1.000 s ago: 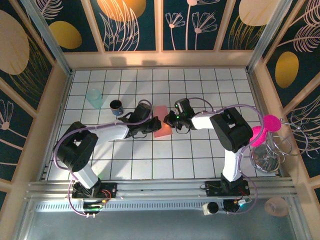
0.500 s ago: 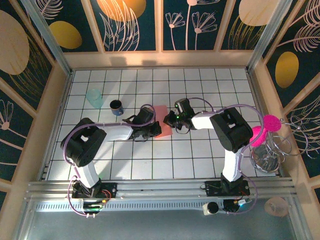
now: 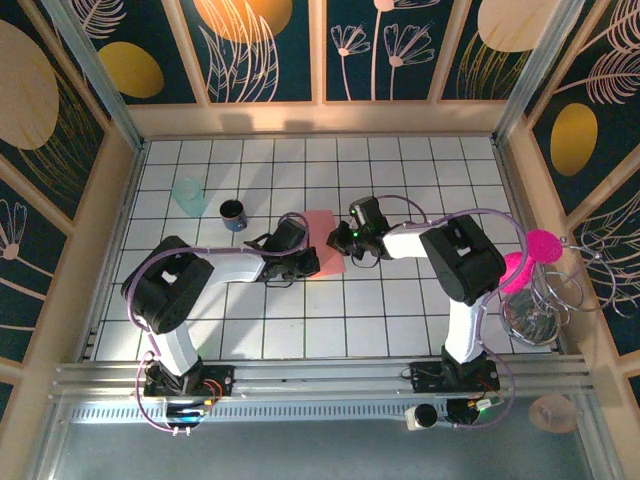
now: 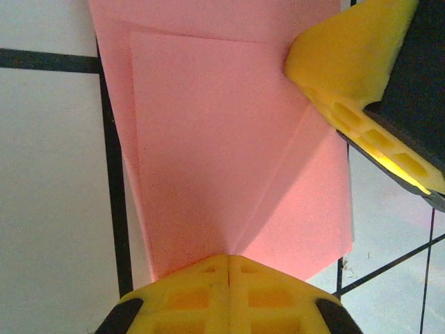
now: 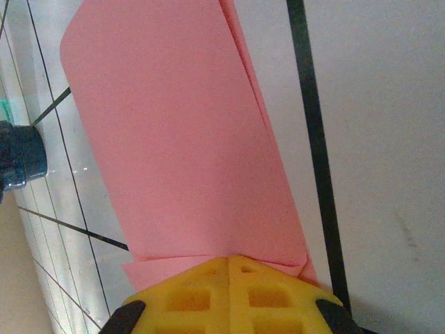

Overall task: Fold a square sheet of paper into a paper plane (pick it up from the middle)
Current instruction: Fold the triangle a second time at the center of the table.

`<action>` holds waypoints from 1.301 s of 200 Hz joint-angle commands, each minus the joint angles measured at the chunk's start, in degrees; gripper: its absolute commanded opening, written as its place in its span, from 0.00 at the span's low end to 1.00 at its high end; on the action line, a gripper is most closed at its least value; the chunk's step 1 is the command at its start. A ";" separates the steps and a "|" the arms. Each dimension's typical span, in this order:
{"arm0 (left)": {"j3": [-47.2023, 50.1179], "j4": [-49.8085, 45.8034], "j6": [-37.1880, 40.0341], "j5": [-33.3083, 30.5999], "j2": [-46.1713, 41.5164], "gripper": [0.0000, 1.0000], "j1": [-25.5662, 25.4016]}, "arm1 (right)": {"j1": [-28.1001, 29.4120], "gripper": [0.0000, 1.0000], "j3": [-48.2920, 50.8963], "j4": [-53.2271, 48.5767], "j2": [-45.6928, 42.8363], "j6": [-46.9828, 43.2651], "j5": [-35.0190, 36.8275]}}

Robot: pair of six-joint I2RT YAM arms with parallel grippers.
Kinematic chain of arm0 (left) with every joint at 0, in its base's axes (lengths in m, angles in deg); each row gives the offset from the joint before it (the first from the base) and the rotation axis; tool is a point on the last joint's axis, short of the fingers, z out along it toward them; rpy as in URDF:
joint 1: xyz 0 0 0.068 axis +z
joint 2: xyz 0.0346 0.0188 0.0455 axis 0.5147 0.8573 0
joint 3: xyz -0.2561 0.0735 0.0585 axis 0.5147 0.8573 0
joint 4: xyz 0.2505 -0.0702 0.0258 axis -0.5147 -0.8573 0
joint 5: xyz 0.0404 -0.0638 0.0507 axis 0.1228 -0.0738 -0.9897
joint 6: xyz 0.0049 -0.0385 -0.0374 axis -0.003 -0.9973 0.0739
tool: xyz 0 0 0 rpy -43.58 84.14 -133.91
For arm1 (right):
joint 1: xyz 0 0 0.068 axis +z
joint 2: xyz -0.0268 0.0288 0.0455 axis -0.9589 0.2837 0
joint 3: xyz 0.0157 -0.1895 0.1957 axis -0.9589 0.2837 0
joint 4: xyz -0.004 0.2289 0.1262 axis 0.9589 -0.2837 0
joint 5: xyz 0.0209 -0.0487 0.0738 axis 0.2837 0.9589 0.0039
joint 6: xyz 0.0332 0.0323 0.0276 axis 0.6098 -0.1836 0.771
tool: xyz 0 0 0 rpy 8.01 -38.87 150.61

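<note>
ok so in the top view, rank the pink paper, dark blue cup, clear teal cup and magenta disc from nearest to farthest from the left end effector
From the left end effector:
1. pink paper, right at its tip, in the centre.
2. dark blue cup, off to the left and farther back.
3. clear teal cup, further left, beyond that cup.
4. magenta disc, far off at the right edge.

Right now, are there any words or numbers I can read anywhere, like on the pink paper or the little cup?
None: no words, numbers or labels can be read.
The pink paper is plain and unmarked.
The dark cup is too small to show any lettering.
The walls carry only painted plants and round shapes, no letters.
</note>
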 commanded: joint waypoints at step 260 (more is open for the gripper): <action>1.18 -3.26 1.15 -4.17 -1.01 0.00 -0.23 | -0.31 0.00 1.57 -6.54 2.77 -0.53 4.84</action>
